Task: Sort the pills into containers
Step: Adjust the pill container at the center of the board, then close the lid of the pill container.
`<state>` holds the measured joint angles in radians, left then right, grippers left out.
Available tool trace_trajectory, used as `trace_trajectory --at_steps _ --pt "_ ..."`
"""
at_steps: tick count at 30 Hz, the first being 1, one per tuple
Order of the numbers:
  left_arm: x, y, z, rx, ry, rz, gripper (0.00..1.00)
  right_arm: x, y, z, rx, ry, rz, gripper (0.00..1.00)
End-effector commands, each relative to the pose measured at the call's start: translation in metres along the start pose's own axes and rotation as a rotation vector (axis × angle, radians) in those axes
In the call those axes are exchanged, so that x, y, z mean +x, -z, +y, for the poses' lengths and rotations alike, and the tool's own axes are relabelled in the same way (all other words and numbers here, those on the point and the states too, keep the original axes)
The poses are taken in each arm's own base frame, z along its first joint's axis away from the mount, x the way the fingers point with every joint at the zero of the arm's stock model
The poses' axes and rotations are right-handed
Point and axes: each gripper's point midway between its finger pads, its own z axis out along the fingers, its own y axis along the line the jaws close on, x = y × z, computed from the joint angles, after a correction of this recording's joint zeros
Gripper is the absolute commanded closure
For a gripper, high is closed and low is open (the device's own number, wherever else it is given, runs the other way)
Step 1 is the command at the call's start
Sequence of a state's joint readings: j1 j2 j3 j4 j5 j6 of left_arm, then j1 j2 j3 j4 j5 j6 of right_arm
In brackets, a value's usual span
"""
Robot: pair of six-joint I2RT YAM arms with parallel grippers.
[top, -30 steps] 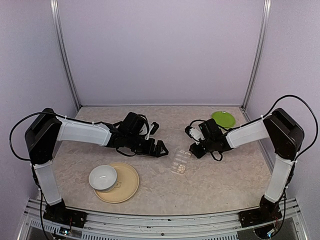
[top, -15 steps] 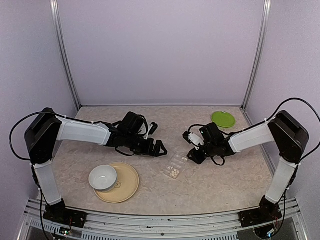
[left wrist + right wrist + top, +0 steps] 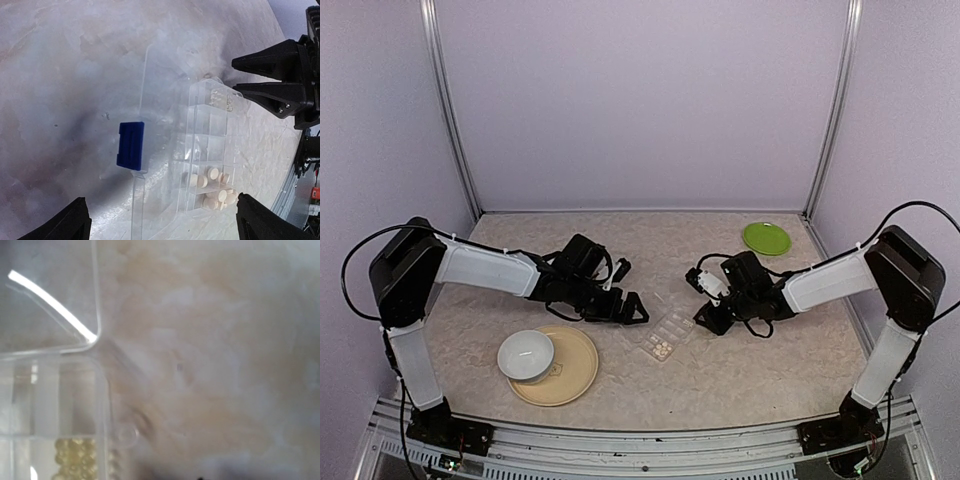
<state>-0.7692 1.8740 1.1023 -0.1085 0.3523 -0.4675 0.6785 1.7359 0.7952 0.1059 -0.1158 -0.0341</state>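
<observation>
A clear pill box (image 3: 670,325) lies open at the table's middle. Its lid (image 3: 160,100), with a blue clasp (image 3: 131,145), lies flat beside the compartments (image 3: 200,130). Whitish pills (image 3: 212,182) fill the two near compartments and show from above as a pale cluster (image 3: 662,349). Tiny yellowish beads (image 3: 75,460) sit in the far end compartment. My left gripper (image 3: 165,225) hovers open over the box, just left of it from above (image 3: 632,308). My right gripper (image 3: 232,75) is part open, its tips against the box's far end (image 3: 703,318).
A white bowl (image 3: 526,355) sits on a tan plate (image 3: 575,372) at the near left. A green plate (image 3: 766,237) lies at the far right. Walls with metal posts close in the back and both sides.
My right gripper has moved nearer, and the pill box has slid and turned. The left gripper has come slightly nearer, staying open.
</observation>
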Motion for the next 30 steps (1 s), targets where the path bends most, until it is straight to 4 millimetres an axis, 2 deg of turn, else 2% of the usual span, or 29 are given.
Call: trace_trajectory --at_steps 1,7,15,30 --pt "-0.005 0.002 -0.019 0.113 -0.027 -0.019 0.01 -0.008 0.006 0.002 0.007 0.0 -0.036 0.67" --pt "-0.007 0.005 -0.037 0.199 -0.072 -0.028 0.02 -0.004 0.005 0.002 0.008 -0.007 -0.031 0.67" --pt "-0.006 0.009 -0.059 0.279 -0.141 -0.034 0.1 -0.005 0.004 0.004 0.003 -0.008 -0.035 0.67" --pt "-0.004 0.011 -0.076 0.274 -0.211 -0.037 0.22 -0.004 0.0 0.01 -0.008 -0.004 -0.028 0.67"
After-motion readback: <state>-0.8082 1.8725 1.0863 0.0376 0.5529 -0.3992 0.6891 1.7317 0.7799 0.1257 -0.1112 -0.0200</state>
